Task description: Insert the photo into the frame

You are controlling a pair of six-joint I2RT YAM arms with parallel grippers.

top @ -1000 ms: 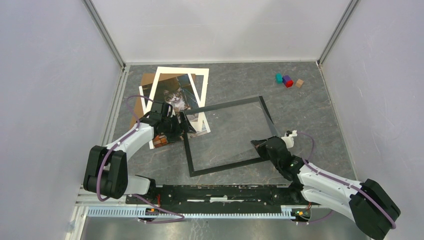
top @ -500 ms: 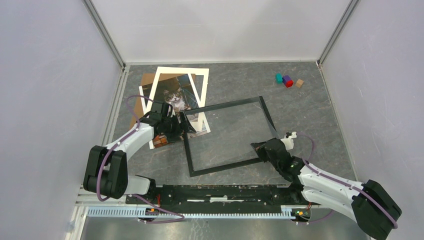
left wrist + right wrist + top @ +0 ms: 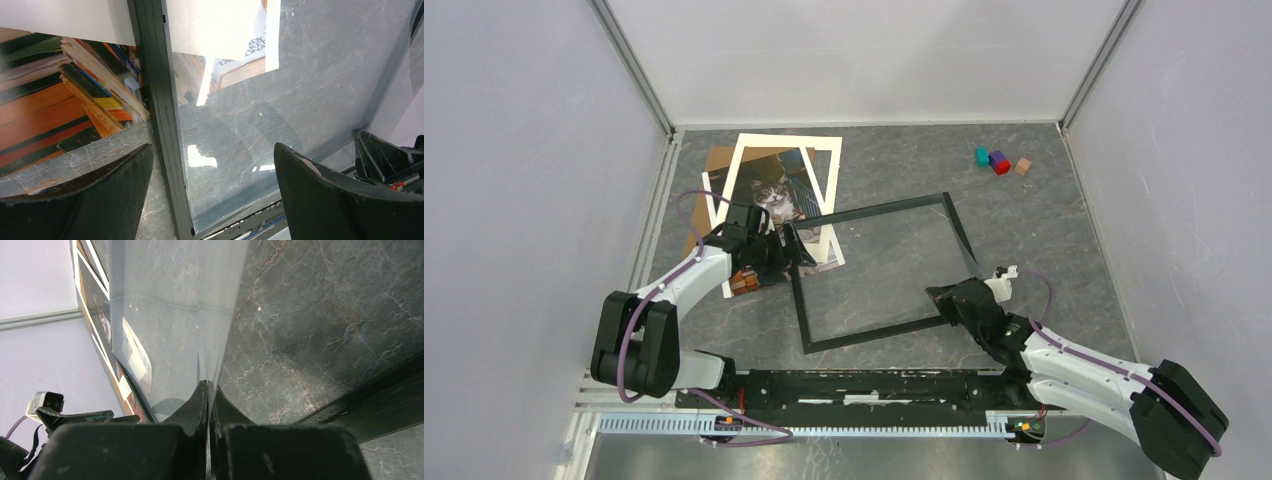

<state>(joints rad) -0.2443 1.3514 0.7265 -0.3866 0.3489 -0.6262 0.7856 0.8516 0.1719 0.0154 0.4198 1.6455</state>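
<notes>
The black frame [image 3: 864,336] lies flat mid-table. My right gripper [image 3: 944,296] is shut on the near-right edge of the clear sheet [image 3: 884,265] and holds that edge tilted up over the frame. The right wrist view shows its jaws [image 3: 209,386] pinching the sheet [image 3: 170,315], with the frame's bar [image 3: 380,390] below. The cat photo [image 3: 769,195] lies at the far left under the white mat [image 3: 754,145]. My left gripper [image 3: 799,245] is open and empty, its jaws on either side of the frame's left bar [image 3: 165,125]. The photo's bookshelf part [image 3: 60,90] shows beside it.
A brown backing board [image 3: 716,165] lies under the photo and mat. Small coloured blocks [image 3: 996,160] sit at the far right. Grey walls close in the table on the left, back and right.
My right gripper has drawn back slightly toward the near edge with the clear sheet still pinched. The left arm, frame and photo have not moved.
</notes>
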